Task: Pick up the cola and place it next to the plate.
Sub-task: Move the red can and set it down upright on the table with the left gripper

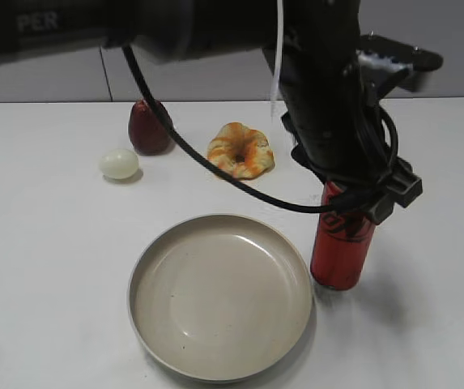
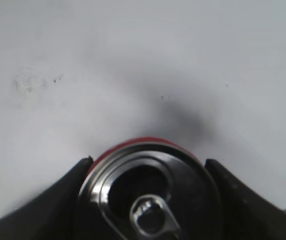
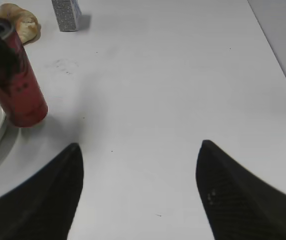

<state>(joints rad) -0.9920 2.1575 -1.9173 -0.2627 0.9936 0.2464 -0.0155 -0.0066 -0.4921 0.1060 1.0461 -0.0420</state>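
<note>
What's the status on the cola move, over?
Left gripper shut on cola, can held just above table beside plate. Right gripper open, empty. Nothing in the way.

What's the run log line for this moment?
left gripper: shut on cola | cola: held just above table, beside plate | right gripper: open, idle

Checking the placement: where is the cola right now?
In the exterior view the cola is held just above the table just right of the plate, between the left gripper's fingers.
</note>
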